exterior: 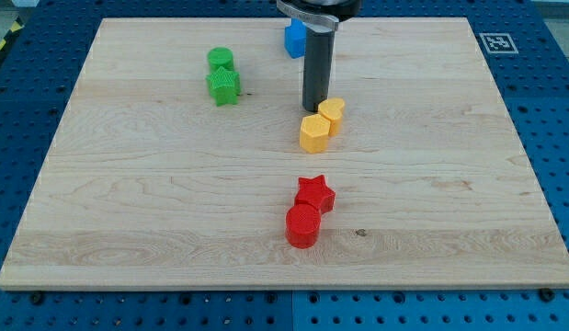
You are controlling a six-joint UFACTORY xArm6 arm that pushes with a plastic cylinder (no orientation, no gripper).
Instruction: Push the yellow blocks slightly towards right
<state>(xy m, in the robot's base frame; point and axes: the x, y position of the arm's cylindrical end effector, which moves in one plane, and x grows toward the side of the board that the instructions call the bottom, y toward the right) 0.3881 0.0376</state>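
Note:
Two yellow blocks sit near the board's middle: a yellow hexagon [313, 133] and, touching its upper right, a yellow heart-shaped block [332, 113]. My tip [313, 109] stands just to the left of the heart-shaped block and just above the hexagon, touching or almost touching both. The dark rod rises from it to the view's top.
A green cylinder [220, 60] and a green star-like block [224, 86] sit at the upper left. A blue block [294, 39] lies at the top, partly behind the rod. A red star [314, 194] and a red cylinder [302, 225] sit at the lower middle. The wooden board [128, 202] lies on a blue perforated table.

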